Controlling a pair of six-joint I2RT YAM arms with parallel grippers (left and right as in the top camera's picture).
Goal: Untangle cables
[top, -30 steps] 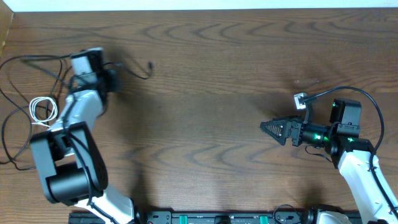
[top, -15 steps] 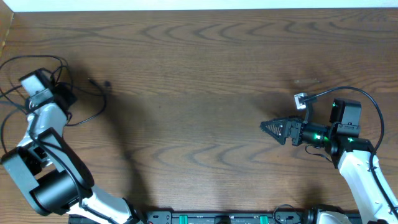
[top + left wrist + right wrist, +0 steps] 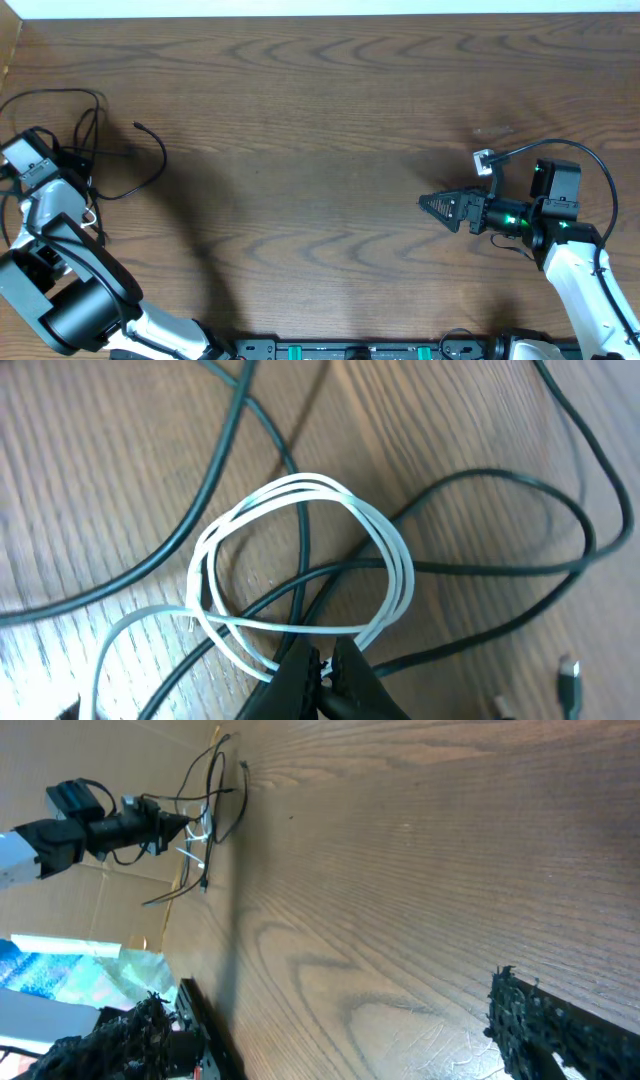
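The wooden table [image 3: 320, 120] is showing matt, grained boards; the white cord [image 3: 300, 482] is looking smooth, glossy plastic, the black cord [image 3: 480, 569] duller.

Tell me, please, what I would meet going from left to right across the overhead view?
White block on the left wrist → free end of the black cord → right gripper → black block on the right wrist. The cord's loops overlap the left arm, so I leave them out.
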